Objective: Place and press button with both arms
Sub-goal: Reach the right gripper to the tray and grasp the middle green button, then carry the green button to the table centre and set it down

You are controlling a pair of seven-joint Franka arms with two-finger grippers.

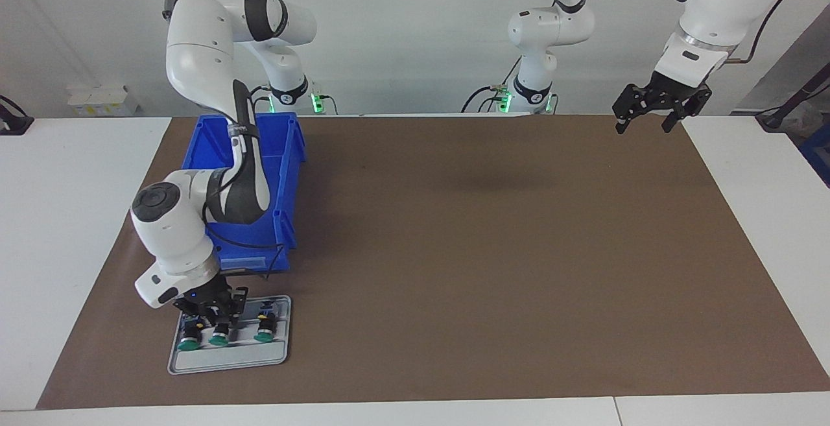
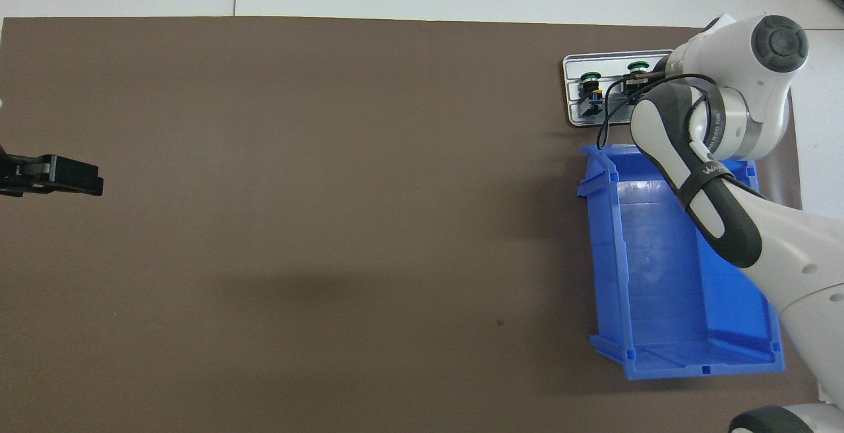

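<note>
Right arm [image 2: 719, 176] extends over blue bin [image 2: 659, 275] to grey tray [image 2: 613, 60] holding green-capped buttons [image 2: 591, 77]; left end effector [image 2: 66, 176] hangs over brown mat [image 2: 330, 189].

I can read almost no text here. On the black strap [image 2: 704, 173] around the right arm [image 2: 725, 222], in the overhead view, I see white letters that begin with "WA"; the rest I cannot make out. The blue bin [image 2: 659, 275] shows no label I can read.
</note>
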